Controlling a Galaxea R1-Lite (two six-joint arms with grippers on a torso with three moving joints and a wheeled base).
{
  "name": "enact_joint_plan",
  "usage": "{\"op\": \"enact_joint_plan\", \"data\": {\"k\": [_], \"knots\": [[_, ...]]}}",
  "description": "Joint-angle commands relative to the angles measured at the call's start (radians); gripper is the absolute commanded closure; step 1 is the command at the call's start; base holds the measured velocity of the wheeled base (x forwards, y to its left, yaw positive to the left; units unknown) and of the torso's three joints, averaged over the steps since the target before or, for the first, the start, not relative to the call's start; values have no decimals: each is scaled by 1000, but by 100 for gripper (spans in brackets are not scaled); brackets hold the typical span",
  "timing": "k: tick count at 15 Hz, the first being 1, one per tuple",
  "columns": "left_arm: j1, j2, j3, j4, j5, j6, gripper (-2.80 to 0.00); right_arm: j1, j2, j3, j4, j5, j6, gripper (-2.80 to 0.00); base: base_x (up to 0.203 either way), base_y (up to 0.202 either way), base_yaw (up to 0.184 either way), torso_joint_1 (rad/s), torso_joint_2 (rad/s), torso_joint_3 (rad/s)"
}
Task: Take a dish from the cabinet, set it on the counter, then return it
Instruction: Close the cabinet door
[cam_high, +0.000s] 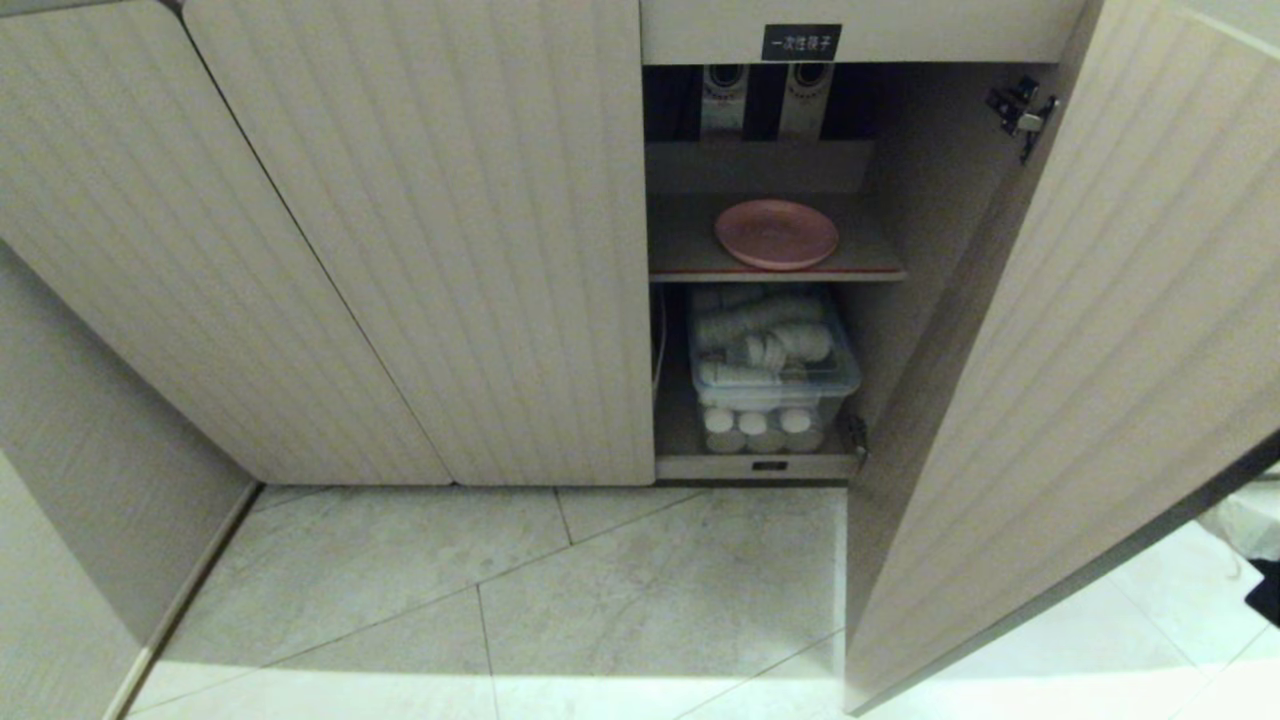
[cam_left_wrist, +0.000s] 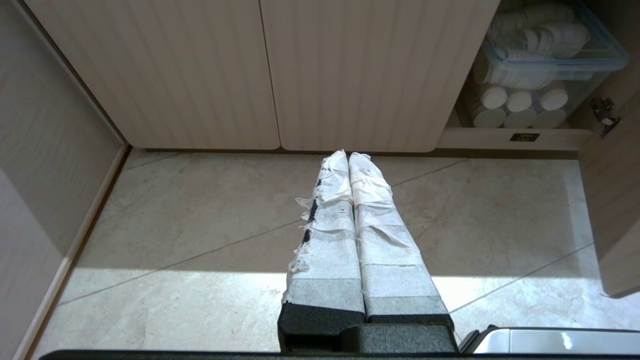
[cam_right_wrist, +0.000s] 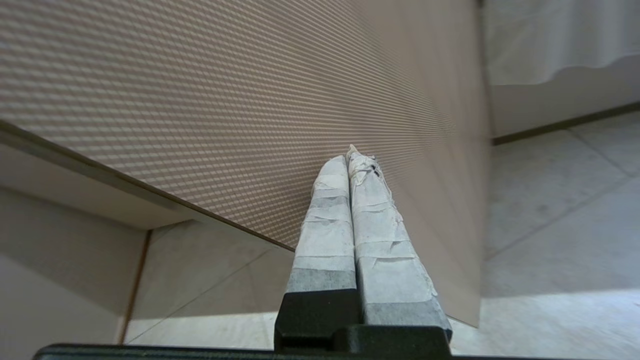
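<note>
Head view: lying flat on the shelf of the cabinet, at one o'clock, the dish; needing a reach round the open door. Left wrist: hanging over the floor, left gripper pressed together, holding nothing. Right wrist: nearing the door's face, right gripper pressed together, empty, needing opening first.

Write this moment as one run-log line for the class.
dish: on cabinet shelf | door: open | right end effector: shut, empty, facing door | left end effector: shut, parked

Pink dish; beige fluted cabinet
</note>
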Motion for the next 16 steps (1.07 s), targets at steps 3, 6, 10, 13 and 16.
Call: {"op": "enact_joint_plan", "data": {"k": [3,6,10,13,16], "knots": [[0,0,0,-1,0,0,0,43,68,-1,-33,-2,25,0,0,0,0,0,0,0],[0,0,0,-1,0,0,0,80,108,-4,-42,-3,38,0,0,0,0,0,0,0],[0,0,0,-1,0,0,0,87,196,-21,-104,-3,38,0,0,0,0,0,0,0],[0,0,0,-1,0,0,0,87,281,-83,-122,-7,39,0,0,0,0,0,0,0],[0,0,0,-1,0,0,0,87,365,-143,-124,-9,37,0,0,0,0,0,0,0]]}}
